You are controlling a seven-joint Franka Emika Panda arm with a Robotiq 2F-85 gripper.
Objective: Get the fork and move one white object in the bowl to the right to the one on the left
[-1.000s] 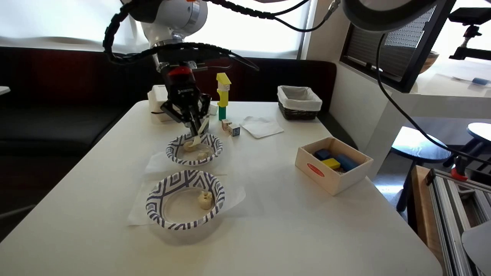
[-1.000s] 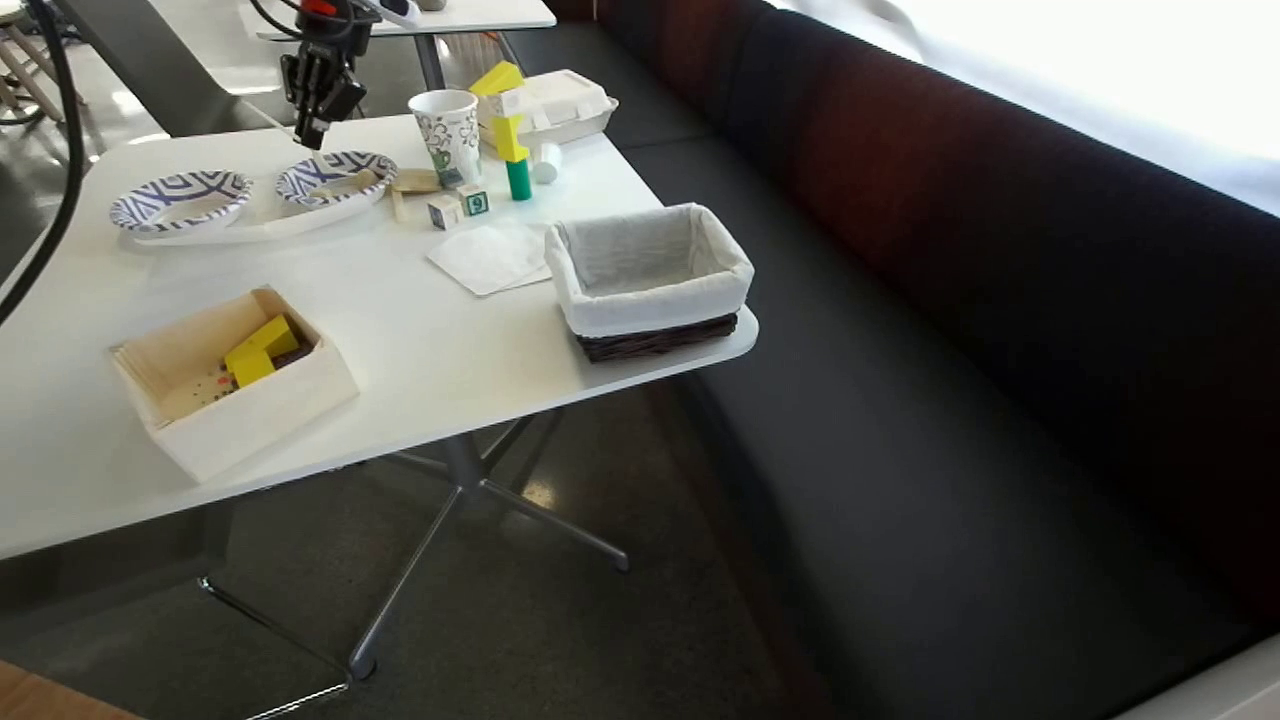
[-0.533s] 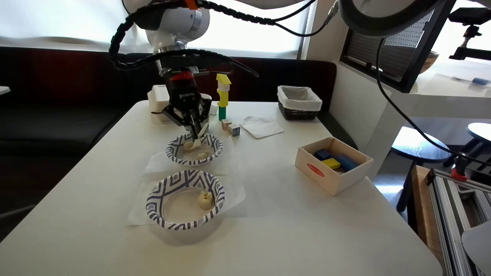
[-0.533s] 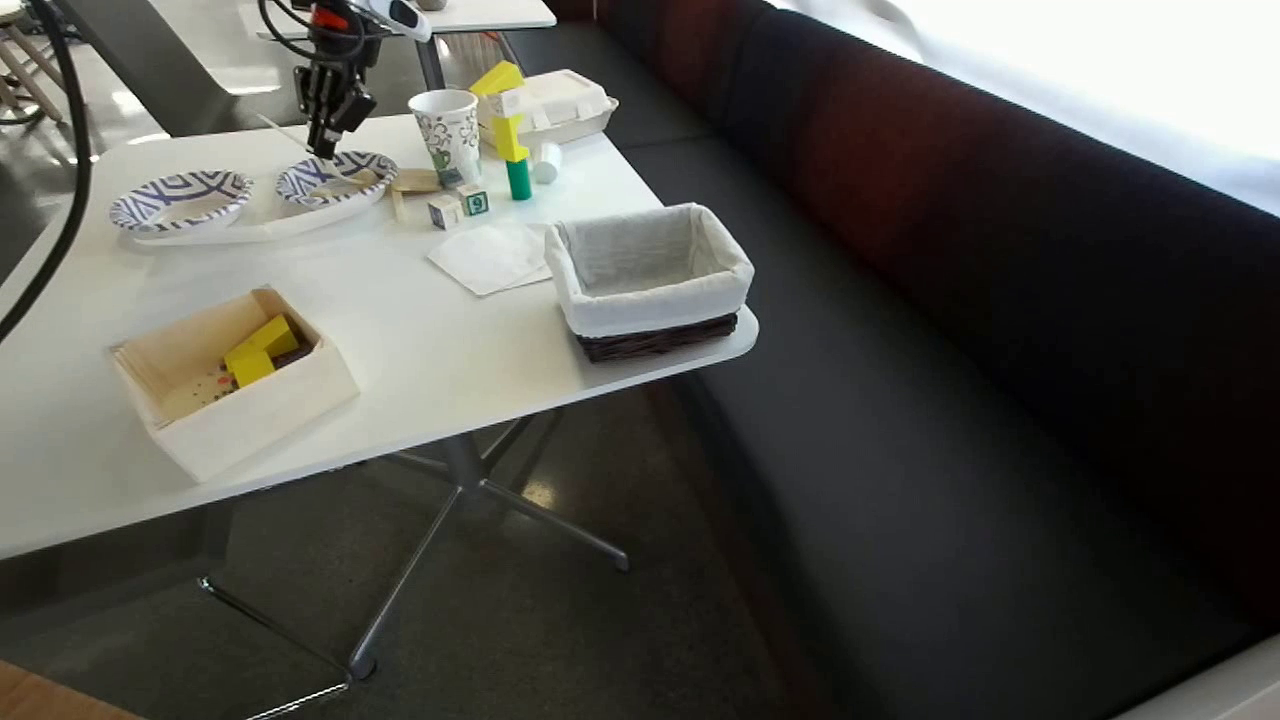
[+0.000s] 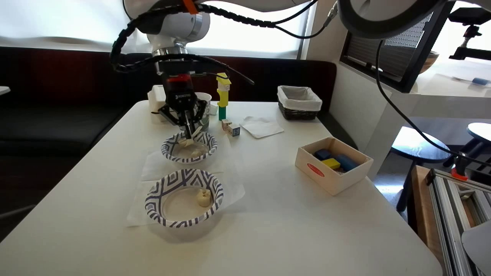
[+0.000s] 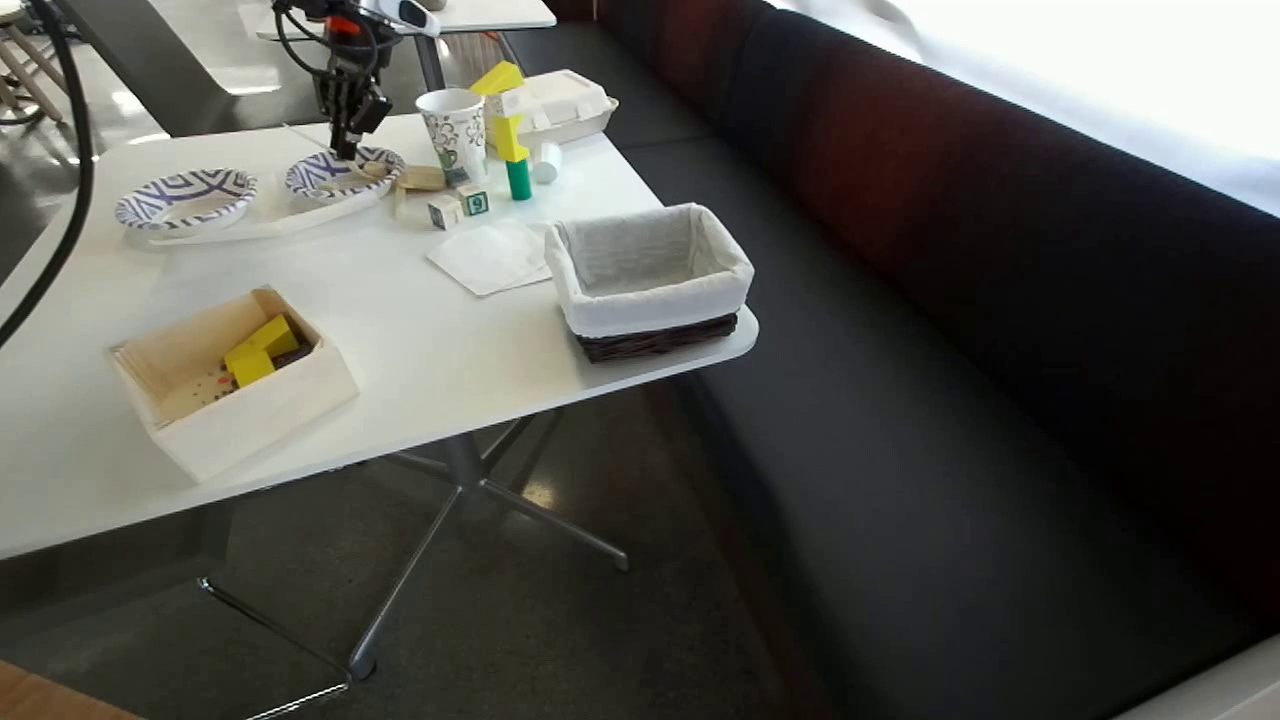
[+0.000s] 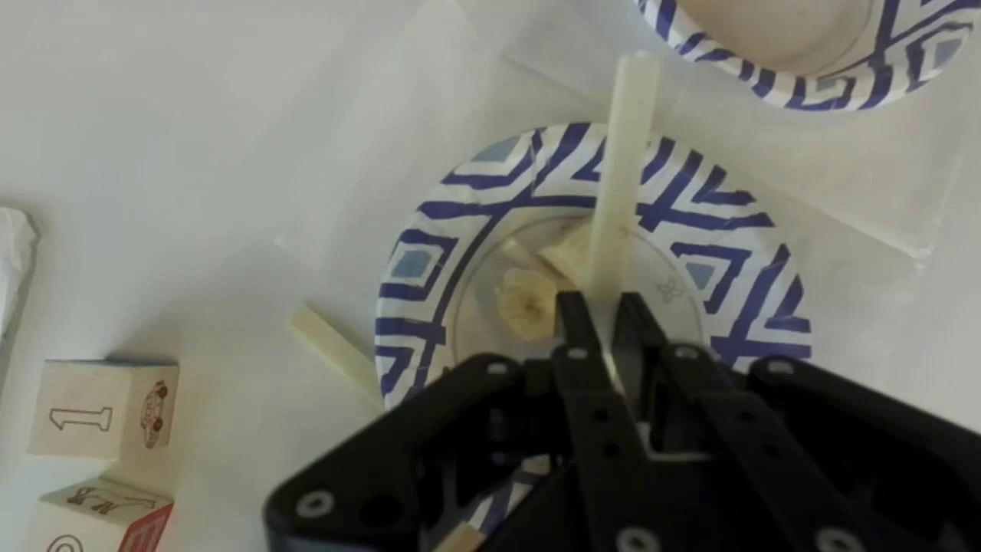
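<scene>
The gripper (image 7: 607, 314) has the white fork (image 7: 625, 161) pinched tight between its two black fingers (image 7: 576, 326), right over a bowl with blue stripes (image 7: 414, 264). In an exterior view, the fork's handle (image 6: 304, 135) slants up and away from the fingers. In the wrist view, that handle pokes out over the rim, toward the other bowl (image 5: 156, 197). The fork's low end goes down into the bowl, but it is too blurry to tell if it touches any food.

Two pale bits of food show under the gripper. In the wrist view, the round lump (image 7: 527, 304) is just beside the fingertips, and the second lump (image 7: 569, 251) is partly behind the fork. The last lump (image 5: 203, 197) sits in the other bowl, apart from the gripper.

Both bowls are on thin paper (image 5: 232, 195) on the white desk (image 5: 276, 222). A paper cup (image 6: 455, 140) and two little blocks (image 7: 80, 406) are near the striped bowl.
</scene>
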